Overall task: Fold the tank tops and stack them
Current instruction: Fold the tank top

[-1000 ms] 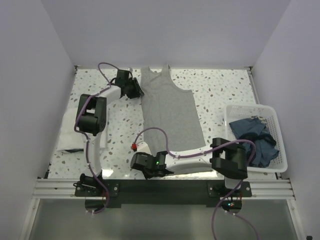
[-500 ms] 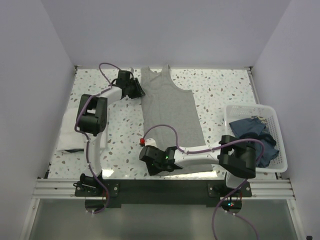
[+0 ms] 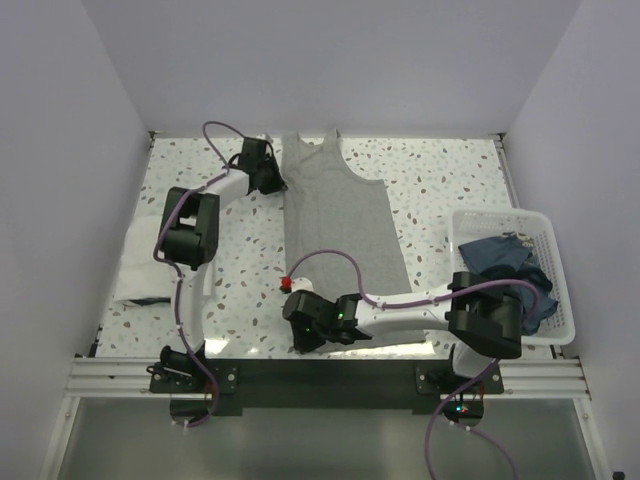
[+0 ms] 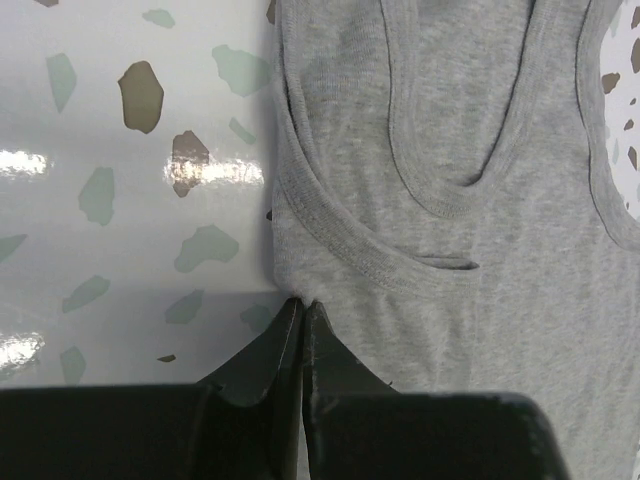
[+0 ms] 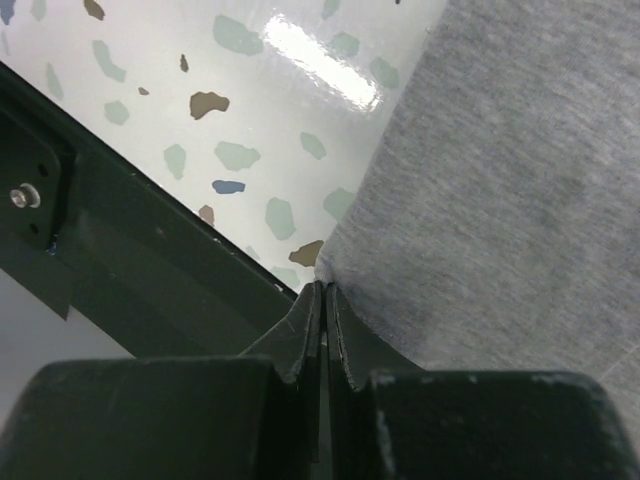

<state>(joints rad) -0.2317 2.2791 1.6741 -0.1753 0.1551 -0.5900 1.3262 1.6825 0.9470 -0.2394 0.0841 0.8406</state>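
Since a second ago the right arm's elbow has swung out toward the basket (image 3: 555, 260) and the right tool (image 3: 303, 335) has shifted a little away from the desk's near edge and to the right. The left tool (image 3: 272, 178) has edged slightly toward the far side.

From above, the grey tank top (image 3: 340, 215) lies flat on the speckled desk (image 3: 440, 180), its straps toward the far edge and its hem toward the arm bases. That view shows the whole layout, but not how either tool's fingers stand.

The wrist cameras settle that. The left tool (image 4: 302, 305) is clenched on the grey tank top (image 4: 470, 300) at its left side edge just below the armhole, where the knit puckers into the closed tips. The scooped neckline and the folded-over armhole band lie just beyond. The right tool (image 5: 325, 285) is clenched on the hem corner of the grey tank top (image 5: 500, 200), right beside the black rail (image 5: 120, 260) that borders the desk (image 5: 260, 120).

Only the overhead view takes in the rest. The white tank top (image 3: 135, 265) lies as a flat bundle at the desk's left edge, well apart from the grey one. Dark blue clothes (image 3: 505, 265) are heaped in the basket on the right.
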